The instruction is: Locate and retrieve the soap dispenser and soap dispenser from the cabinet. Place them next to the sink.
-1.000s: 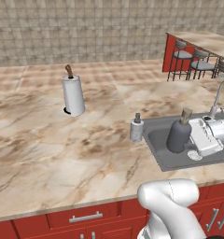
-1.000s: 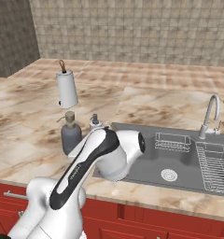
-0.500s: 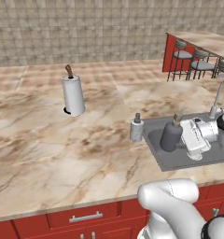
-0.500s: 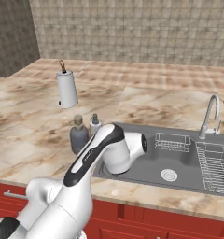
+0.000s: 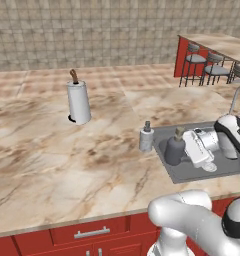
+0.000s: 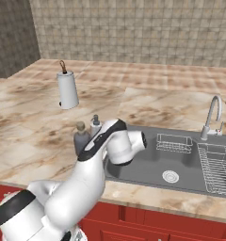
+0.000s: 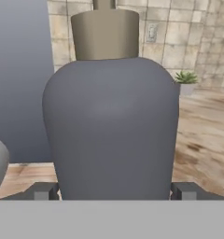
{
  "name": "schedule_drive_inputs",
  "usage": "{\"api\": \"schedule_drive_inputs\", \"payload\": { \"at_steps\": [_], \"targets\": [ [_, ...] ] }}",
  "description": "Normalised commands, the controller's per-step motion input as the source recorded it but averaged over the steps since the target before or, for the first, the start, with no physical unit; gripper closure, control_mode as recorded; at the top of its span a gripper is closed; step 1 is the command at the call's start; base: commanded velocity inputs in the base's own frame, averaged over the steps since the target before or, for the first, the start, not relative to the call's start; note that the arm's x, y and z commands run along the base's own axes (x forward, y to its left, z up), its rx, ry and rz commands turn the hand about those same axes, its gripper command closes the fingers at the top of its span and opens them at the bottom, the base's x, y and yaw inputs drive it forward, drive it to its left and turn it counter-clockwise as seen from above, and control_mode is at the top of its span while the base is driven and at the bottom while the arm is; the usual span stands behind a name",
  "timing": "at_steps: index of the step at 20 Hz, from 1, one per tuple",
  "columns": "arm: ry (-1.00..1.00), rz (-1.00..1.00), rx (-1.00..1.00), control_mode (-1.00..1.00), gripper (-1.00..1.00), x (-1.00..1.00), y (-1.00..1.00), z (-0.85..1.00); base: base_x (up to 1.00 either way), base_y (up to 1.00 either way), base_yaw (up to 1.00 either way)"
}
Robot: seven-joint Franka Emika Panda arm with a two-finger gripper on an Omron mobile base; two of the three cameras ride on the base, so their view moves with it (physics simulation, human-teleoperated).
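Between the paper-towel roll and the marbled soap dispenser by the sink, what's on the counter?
Nothing: in the left base view, bare marble counter runs from the paper-towel roll to the marbled soap dispenser.

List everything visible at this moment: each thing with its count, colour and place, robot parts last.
dark grey soap dispenser: 1, dark grey with tan pump, upright at the sink's left edge, between the gripper's fingers.
marbled soap dispenser: 1, white-grey with dark pump, on the counter just left of the sink.
paper-towel roll: 1, white on a dark stand, far back on the counter.
sink: 1, stainless steel, set into the counter.
tap: 1, chrome, curved, behind the basin.
wire racks: 2, a small one at the basin's back and a larger one at its right end.
counter: 1, tan marble.
stools: several, dark, at the far red bar.
potted plant: 1, green, hand view background.
gripper: 1, closed around the dark grey dispenser.
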Motion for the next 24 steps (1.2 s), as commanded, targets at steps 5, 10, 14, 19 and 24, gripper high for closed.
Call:
{"api": "schedule_drive_inputs", "payload": {
  "at_steps": [5, 10, 14, 19, 24],
  "targets": [
    [-0.03, 0.1, -0.04, -1.0, 1.0, 0.32, 0.0, -0.28, 0.0, 0.0, 0.0],
    [-0.05, 0.09, -0.03, -1.0, 1.0, 0.31, 0.0, -0.28, 0.0, 0.0, 0.0],
    [-0.05, 0.06, -0.03, -1.0, 1.0, 0.26, -0.01, -0.21, 0.0, 0.0, 0.0],
    [0.0, -0.02, -0.01, -1.0, 1.0, 0.22, 0.04, -0.18, 0.0, 0.0, 0.0],
    [0.02, -0.12, 0.0, -1.0, 1.0, 0.28, 0.18, -0.23, 0.0, 0.0, 0.0]
  ]
}}
